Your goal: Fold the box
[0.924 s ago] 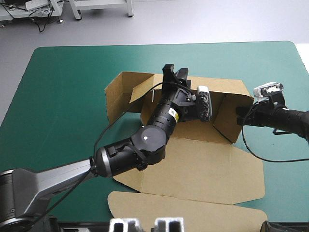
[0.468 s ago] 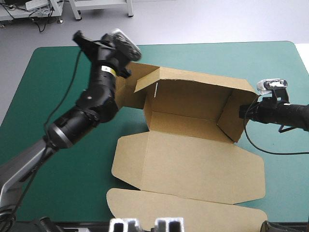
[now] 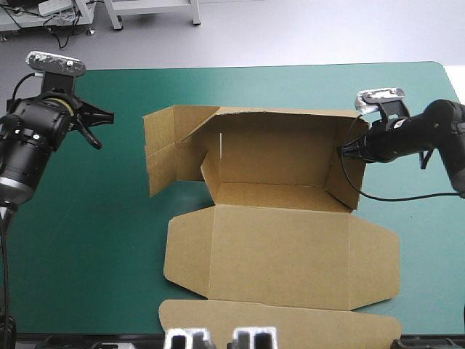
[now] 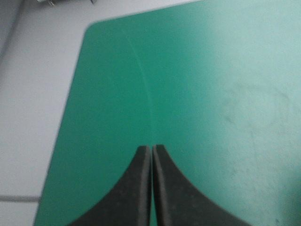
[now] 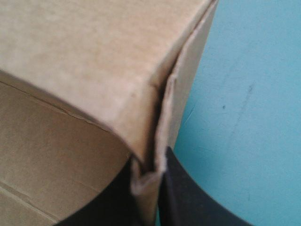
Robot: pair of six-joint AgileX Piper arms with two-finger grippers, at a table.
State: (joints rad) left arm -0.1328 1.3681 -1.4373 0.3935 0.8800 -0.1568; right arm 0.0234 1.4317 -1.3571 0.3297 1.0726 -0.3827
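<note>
The brown box (image 3: 280,251) lies mid-table with its back wall and right wall raised and its wide front panel flat. Its left flap (image 3: 163,147) stands out to the side, unfolded. My right gripper (image 3: 346,150) is shut on the top corner of the right wall; in the right wrist view the box (image 5: 84,61) edge sits pinched in the right gripper (image 5: 150,165). My left gripper (image 3: 93,122) is off to the left of the box, well apart from it. In its own view the left gripper (image 4: 151,149) is shut and empty over the teal-green cover (image 4: 216,94).
The box's long front flap (image 3: 276,320) reaches the table's near edge. Bare teal-green cover (image 3: 87,240) spreads left of the box and beyond its back wall. The table's far left corner (image 4: 89,28) shows ahead of the left gripper.
My left arm has moved from above the box and swung away to the table's left side. The left flap has fallen open. The right gripper has shifted slightly with the wall it holds.
</note>
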